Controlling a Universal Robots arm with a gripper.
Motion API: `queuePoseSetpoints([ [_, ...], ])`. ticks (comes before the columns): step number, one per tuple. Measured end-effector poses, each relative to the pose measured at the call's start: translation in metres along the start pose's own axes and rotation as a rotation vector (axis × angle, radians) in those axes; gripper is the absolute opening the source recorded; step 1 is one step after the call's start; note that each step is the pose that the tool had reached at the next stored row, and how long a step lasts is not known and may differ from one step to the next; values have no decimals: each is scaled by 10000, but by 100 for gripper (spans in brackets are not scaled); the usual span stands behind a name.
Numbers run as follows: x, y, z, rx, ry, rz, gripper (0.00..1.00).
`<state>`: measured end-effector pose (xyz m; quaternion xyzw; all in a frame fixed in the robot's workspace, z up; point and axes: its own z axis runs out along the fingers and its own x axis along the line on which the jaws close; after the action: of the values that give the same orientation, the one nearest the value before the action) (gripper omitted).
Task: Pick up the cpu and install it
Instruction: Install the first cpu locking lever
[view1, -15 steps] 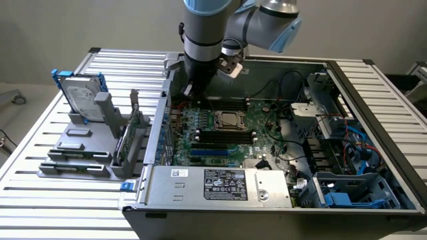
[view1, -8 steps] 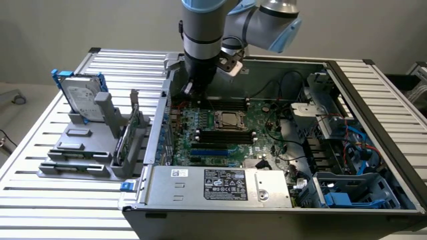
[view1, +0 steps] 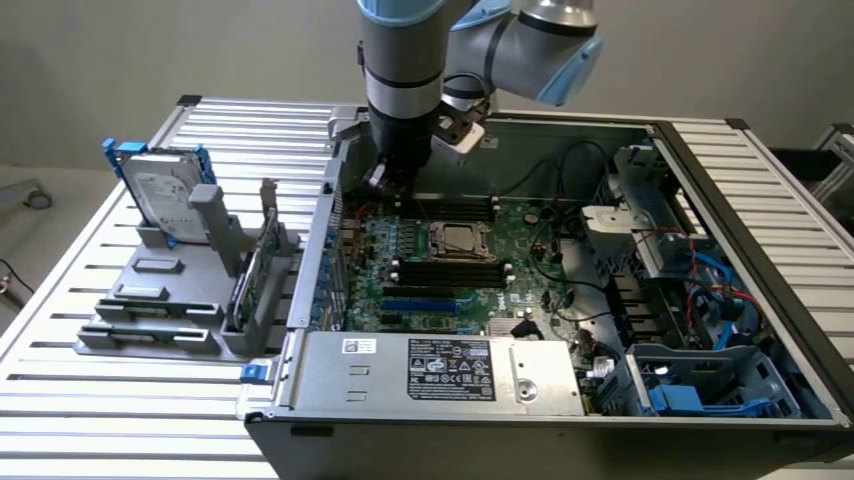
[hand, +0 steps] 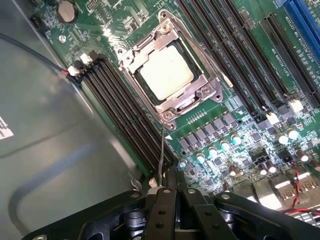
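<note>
The cpu (hand: 166, 72) has a pale, matt metal lid inside a shiny metal frame (hand: 202, 92). The bench (view1: 80, 400) is ribbed, satin-finished metal; the tool (hand: 169, 182) looks matt black.

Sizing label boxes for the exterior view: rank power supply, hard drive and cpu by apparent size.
1. power supply: largest, though it is also nearest the camera.
2. hard drive: mid-sized, standing upright.
3. cpu: clearly smallest.
</note>
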<state>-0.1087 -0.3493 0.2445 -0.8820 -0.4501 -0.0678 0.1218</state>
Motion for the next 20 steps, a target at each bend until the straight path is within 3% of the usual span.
queuePoseSetpoints([
  [3,4,-4,0,-112,141,98,11],
  [7,10,-11,-14,-274,262,288,11],
  [13,21,-19,-43,-650,526,436,11],
  [20,29,-16,-53,-1148,690,502,11],
])
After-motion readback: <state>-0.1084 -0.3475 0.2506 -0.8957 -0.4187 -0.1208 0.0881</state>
